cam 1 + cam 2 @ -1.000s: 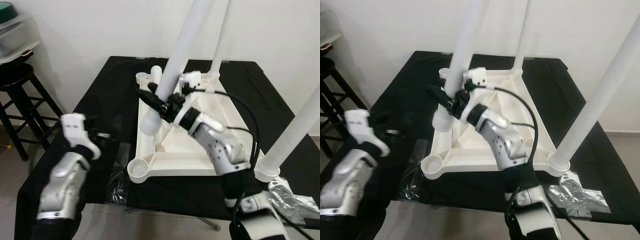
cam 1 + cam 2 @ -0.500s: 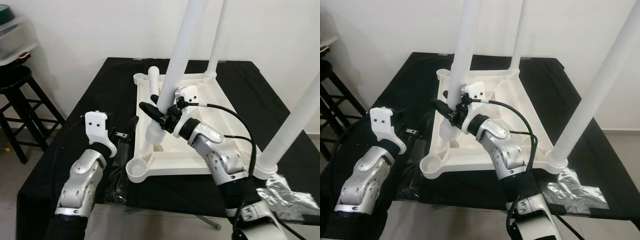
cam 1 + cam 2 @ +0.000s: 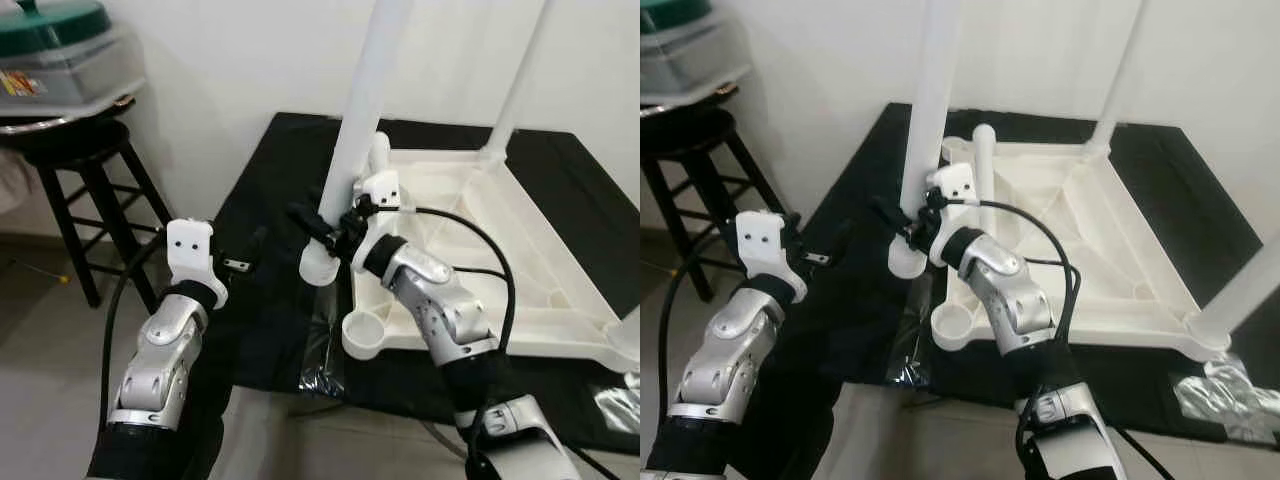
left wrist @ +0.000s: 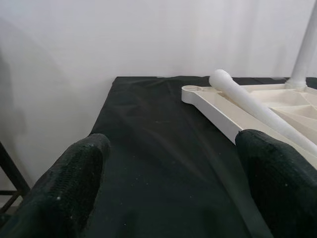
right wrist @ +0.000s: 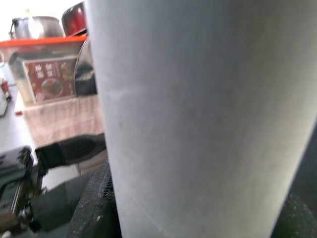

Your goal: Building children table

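A white children's table top point(image 3: 560, 300) lies upside down on a black-covered table point(image 3: 270, 180). Two legs stand upright in its corner sockets, one at the far corner point(image 3: 505, 110) and one at the near right point(image 3: 1240, 290). My right gripper point(image 3: 318, 226) is shut on a third white leg point(image 3: 355, 130), held nearly upright. That leg's lower end hangs over the black cloth just left of the empty near-left socket point(image 3: 364, 332). A fourth leg point(image 4: 257, 109) lies loose on the top. My left gripper point(image 4: 173, 144) is open above the cloth, left of the top.
A black stool point(image 3: 80, 160) stands to the left with a green-lidded plastic box point(image 3: 60, 50) above it. Clear plastic wrap lies at the table's front edge point(image 3: 320, 350) and near the right corner point(image 3: 1230, 400). A white wall stands close behind.
The camera has swung left. My right gripper shifted the leg slightly from over the top's left edge to beside its near-left corner. My left arm barely moved.
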Controlling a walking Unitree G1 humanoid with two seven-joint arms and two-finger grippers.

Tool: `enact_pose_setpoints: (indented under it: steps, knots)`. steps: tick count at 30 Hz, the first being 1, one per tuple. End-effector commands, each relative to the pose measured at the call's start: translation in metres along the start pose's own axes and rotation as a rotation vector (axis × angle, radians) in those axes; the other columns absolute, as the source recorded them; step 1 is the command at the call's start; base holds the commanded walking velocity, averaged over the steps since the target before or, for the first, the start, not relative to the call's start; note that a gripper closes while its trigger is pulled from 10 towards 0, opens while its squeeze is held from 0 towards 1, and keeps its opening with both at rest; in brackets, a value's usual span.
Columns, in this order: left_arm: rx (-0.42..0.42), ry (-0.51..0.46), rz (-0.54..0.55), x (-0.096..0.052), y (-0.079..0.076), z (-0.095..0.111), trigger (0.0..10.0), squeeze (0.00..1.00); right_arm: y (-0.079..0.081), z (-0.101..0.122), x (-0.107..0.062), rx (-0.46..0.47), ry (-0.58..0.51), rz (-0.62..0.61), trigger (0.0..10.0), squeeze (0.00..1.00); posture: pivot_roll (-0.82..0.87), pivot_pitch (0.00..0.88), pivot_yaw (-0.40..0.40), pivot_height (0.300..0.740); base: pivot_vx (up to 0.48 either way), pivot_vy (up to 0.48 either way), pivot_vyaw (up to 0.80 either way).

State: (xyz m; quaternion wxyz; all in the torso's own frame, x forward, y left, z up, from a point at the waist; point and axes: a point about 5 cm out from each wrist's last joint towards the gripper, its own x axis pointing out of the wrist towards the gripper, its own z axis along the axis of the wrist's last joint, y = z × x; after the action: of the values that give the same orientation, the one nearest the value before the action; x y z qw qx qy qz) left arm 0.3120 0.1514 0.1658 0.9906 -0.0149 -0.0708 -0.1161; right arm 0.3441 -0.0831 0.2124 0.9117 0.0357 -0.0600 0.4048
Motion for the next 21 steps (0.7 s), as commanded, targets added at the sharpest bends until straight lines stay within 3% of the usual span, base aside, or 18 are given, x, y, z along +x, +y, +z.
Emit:
enact_pose_setpoints:
  steps: [1,6,8,9,11,21]
  knots:
    - [0.057,-0.002,-0.035,-0.004,-0.002,0.002,10.0,0.00,-0.007,0.007,-0.004,-0.053,0.009,0.076,10.0,0.00,0.02,0.083,-0.023,0.740,0.000,0.000,0.00]
    - [0.060,0.006,-0.064,-0.007,-0.006,0.002,10.0,0.00,-0.007,0.012,-0.006,-0.065,0.010,0.157,10.0,0.00,0.02,0.099,-0.024,0.740,0.000,0.000,0.00]
    - [0.053,0.011,-0.087,-0.013,-0.012,0.001,10.0,0.00,0.003,0.017,-0.010,-0.075,0.017,0.339,10.0,0.00,0.02,0.145,-0.027,0.740,0.000,0.000,0.00]
    - [0.053,0.011,-0.087,-0.013,-0.012,0.001,10.0,0.00,0.003,0.017,-0.010,-0.075,0.017,0.339,10.0,0.00,0.02,0.145,-0.027,0.740,0.000,0.000,0.00]
    - [0.056,0.004,-0.078,-0.016,-0.014,0.002,10.0,0.00,0.009,0.017,-0.013,-0.090,0.061,0.494,10.0,0.00,0.03,0.180,-0.035,0.740,0.000,0.000,0.00]
    - [0.111,-0.001,-0.046,-0.032,-0.014,0.010,10.0,0.00,0.007,0.042,-0.004,-0.080,0.064,0.678,10.0,0.00,0.05,0.288,-0.046,0.740,0.000,0.000,0.00]
